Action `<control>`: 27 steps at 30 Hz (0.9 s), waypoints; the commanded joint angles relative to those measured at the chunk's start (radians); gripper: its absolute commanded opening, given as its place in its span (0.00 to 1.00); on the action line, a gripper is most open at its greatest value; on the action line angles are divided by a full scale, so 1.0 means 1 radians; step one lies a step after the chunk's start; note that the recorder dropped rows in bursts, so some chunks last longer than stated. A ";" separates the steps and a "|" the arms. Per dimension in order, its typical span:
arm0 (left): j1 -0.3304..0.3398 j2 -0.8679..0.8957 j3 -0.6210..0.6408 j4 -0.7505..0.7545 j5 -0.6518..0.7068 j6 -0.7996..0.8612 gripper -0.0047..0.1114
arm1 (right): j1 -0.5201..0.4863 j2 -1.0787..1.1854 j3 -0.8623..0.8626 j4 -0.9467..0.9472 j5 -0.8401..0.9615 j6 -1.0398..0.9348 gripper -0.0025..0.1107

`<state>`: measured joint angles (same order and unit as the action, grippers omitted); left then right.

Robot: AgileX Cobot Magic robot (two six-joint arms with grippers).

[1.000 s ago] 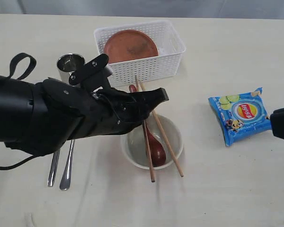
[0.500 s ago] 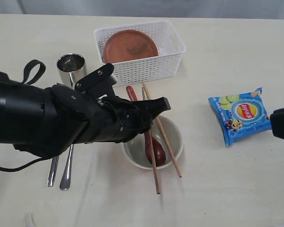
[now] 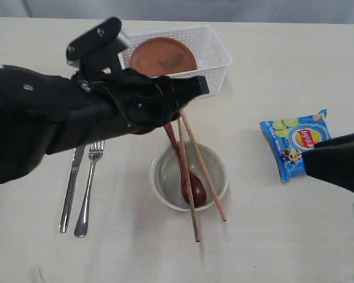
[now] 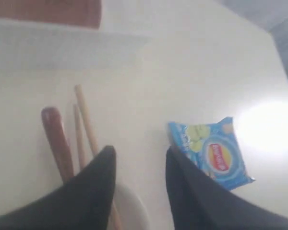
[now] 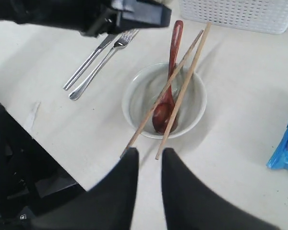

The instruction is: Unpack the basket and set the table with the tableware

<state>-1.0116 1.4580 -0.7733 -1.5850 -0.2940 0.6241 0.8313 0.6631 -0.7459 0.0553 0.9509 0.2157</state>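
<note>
The white basket [image 3: 209, 65] stands at the back of the table [image 3: 265, 236] with the brown plate [image 3: 163, 56] in it. In front of it is the cream bowl [image 3: 162, 177], holding the wooden spoon [image 3: 192, 188], with the chopstick pair [image 3: 202, 168] across it. Knife [image 3: 69, 188] and fork [image 3: 88, 188] lie to the bowl's left. The left arm hides the cup. My left gripper [image 4: 139, 155] is open and empty, hovering between basket and bowl [image 4: 134, 206]. My right gripper [image 5: 150, 154] is open and empty, above bare table short of the bowl [image 5: 192, 105].
A blue chip packet [image 3: 298, 144] lies on the right side of the table, just beside the right arm [image 3: 336, 168]. The left arm's bulk [image 3: 59, 124] covers the table's left middle. The right wrist view shows the table's front edge [image 5: 62, 158] close by.
The left arm has lifted and swung back from over the bowl toward the basket, uncovering knife and fork and hiding the cup. The right arm has come further in from the right edge.
</note>
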 commanded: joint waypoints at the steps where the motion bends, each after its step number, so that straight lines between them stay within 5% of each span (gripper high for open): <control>1: 0.002 -0.137 0.005 -0.034 -0.078 0.150 0.32 | -0.001 0.135 0.005 -0.013 -0.092 0.010 0.45; 3: 0.002 -0.204 0.016 -0.119 -0.134 0.265 0.27 | -0.001 0.209 0.005 -0.013 -0.121 0.023 0.52; 10: 0.002 -0.461 0.096 -0.159 -0.294 0.566 0.05 | -0.001 0.518 0.000 0.022 -0.283 0.020 0.53; 27: 0.002 -0.876 0.327 -0.159 -0.439 0.663 0.04 | -0.001 0.981 -0.188 0.022 -0.314 0.023 0.53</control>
<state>-1.0116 0.6018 -0.4554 -1.7441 -0.7265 1.2773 0.8313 1.6129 -0.9215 0.0776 0.6359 0.2344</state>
